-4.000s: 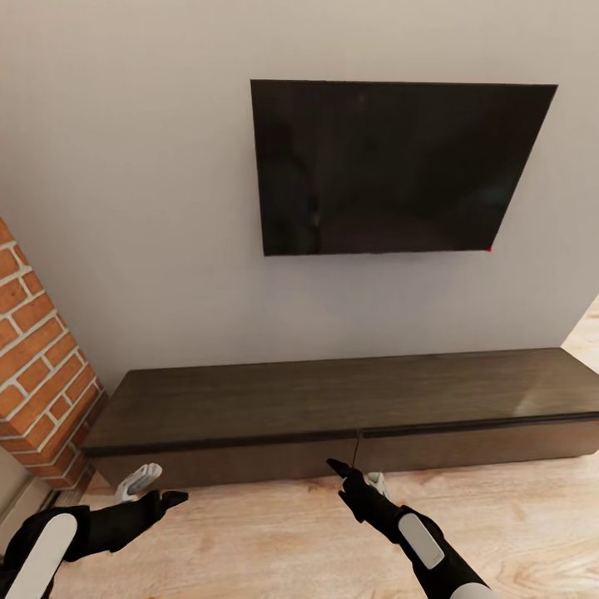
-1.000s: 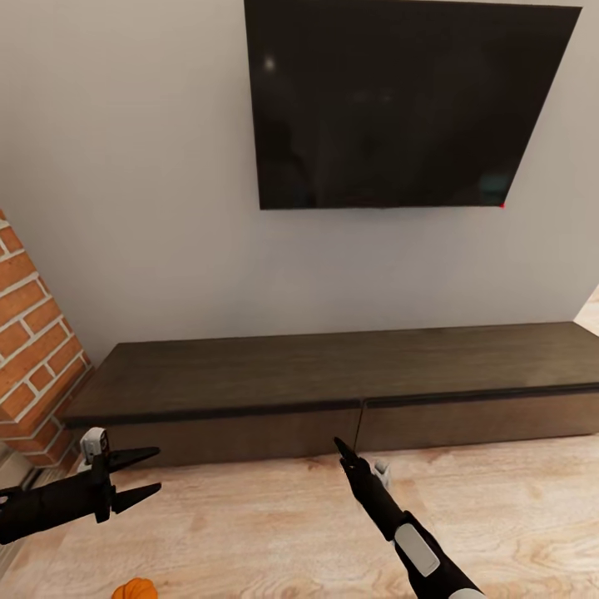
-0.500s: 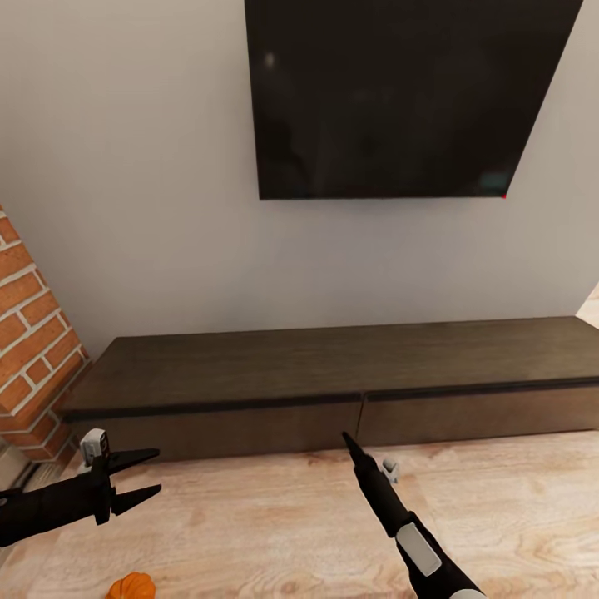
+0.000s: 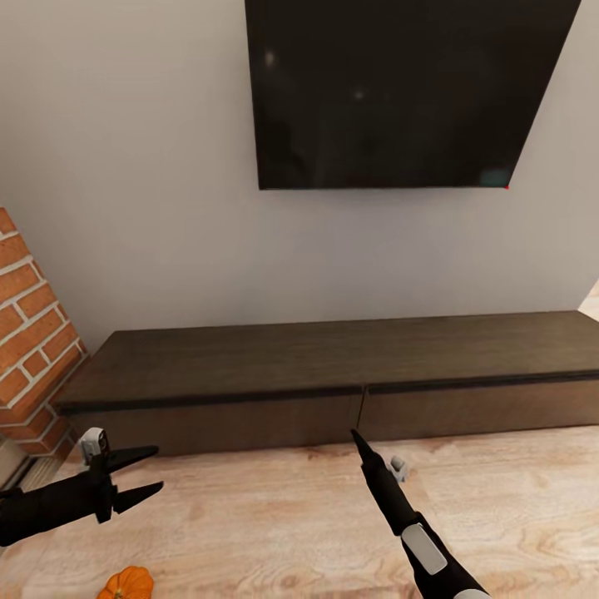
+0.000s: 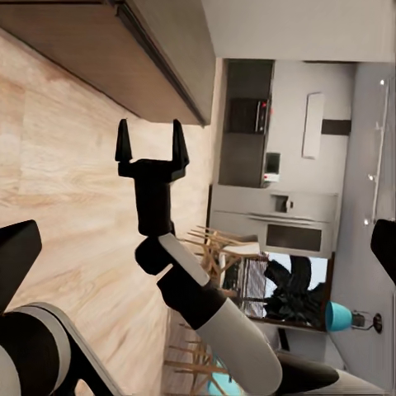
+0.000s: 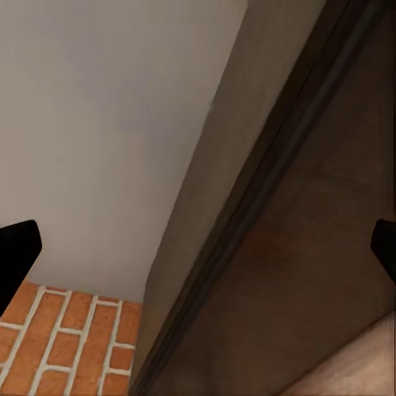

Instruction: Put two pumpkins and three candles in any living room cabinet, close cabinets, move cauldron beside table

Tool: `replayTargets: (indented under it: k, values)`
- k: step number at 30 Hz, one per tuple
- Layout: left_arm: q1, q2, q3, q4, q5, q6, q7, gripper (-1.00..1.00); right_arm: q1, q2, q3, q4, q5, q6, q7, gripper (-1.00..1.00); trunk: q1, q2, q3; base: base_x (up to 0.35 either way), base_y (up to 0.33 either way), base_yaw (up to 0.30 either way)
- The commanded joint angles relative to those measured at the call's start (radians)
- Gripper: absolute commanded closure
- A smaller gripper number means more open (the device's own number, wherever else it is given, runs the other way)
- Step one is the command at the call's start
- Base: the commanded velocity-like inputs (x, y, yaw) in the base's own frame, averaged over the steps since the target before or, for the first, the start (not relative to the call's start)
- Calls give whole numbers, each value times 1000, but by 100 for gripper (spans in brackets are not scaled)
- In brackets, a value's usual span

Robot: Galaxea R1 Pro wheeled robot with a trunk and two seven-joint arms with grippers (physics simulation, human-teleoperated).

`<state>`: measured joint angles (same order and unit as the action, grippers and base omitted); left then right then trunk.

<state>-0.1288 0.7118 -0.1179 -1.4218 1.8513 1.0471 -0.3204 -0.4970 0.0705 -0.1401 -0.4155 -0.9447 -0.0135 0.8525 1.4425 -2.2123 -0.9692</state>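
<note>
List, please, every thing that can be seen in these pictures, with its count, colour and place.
Long low dark brown wood cabinet: one, against the wall, drawer fronts shut.
Flat black television: one, on the grey wall above the cabinet.
Red brick fireplace: one, left of the cabinet.
Small ribbed orange pumpkin: one, on the pale wood floor, near the left arm.
Left end effector: one, black, open, above the floor.
Right end effector: one, black, open, pointing at the cabinet front near the drawer seam.
</note>
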Motion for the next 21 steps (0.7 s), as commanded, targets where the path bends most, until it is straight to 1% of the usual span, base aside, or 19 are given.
replayTargets:
  k: [1, 3, 7, 8, 12, 16, 21]
  values:
    - [0, 0, 0, 0, 0, 0, -21, -100, 0, -1, -1, 0, 0, 0, 0, -100, 4, -7, -3, 0, 0, 0]
    - [4, 0, 0, 0, 0, 0, -57, -100, 0, -1, -2, 0, 0, -1, 0, -100, 12, -21, -9, 0, 0, 0]
    - [14, 0, 0, 0, -1, 0, -81, -100, 0, 0, -10, 0, 0, -12, 0, -100, 27, -49, -22, 0, 0, 0]
    - [15, 0, 0, 0, -1, 0, -82, -100, 0, 0, -14, 0, 0, -14, 0, -100, 31, -56, -25, 0, 0, 0]
    - [17, 0, 0, 0, -1, 0, -87, -100, 0, 1, -52, 1, -1, -26, 1, -100, 46, -84, -38, 0, 0, 0]
    - [19, 0, 0, 0, -2, 0, -87, -100, 0, 1, -66, 2, -2, -27, 2, -100, 61, -112, -50, 0, 0, 0]
    - [20, 0, 0, 0, -3, 0, -88, -100, 0, 1, -70, 12, -2, -28, 2, -100, 81, -147, -66, 0, 0, 0]
